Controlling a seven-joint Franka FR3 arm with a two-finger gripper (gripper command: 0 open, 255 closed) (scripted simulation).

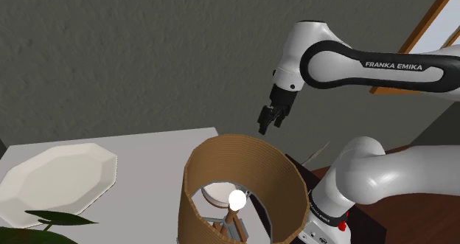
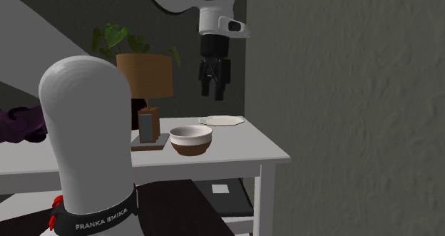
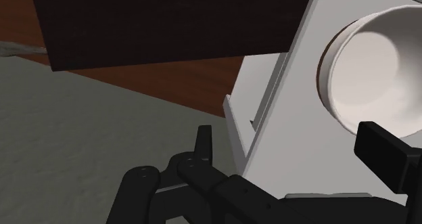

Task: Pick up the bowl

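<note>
The step in hand is the approach: nothing is gripped, and the bowl (image 2: 191, 139) sits untouched on the white worktop (image 2: 246, 147). The tool (image 2: 214, 85) hangs high above the worktop with its 2 fingers pointing down and standing apart, nothing between them.

In the second exterior view the bowl, white above and brown below, stands well under the tool and nearer the worktop's front edge than the tool is. A flat white plate (image 2: 222, 120) lies farther back, more nearly under the tool. A lamp with a brown shade (image 2: 145, 75) stands beyond the bowl, on the side away from the tool.

Seen from the wrist, the bowl's pale inside (image 3: 379, 74) lies ahead of 1 finger, not centred in the gap of the tool (image 3: 287, 140); much of what lies straight ahead is the worktop's edge and the floor beyond it.

My reading is that the next move calls for a sideways shift until the bowl's rim lines up with the gap, 1 finger inside the wall and 1 outside. Then comes a straight descent, and closing only once the rim sits between the fingers. The lamp is the thing to steer clear of.
</note>
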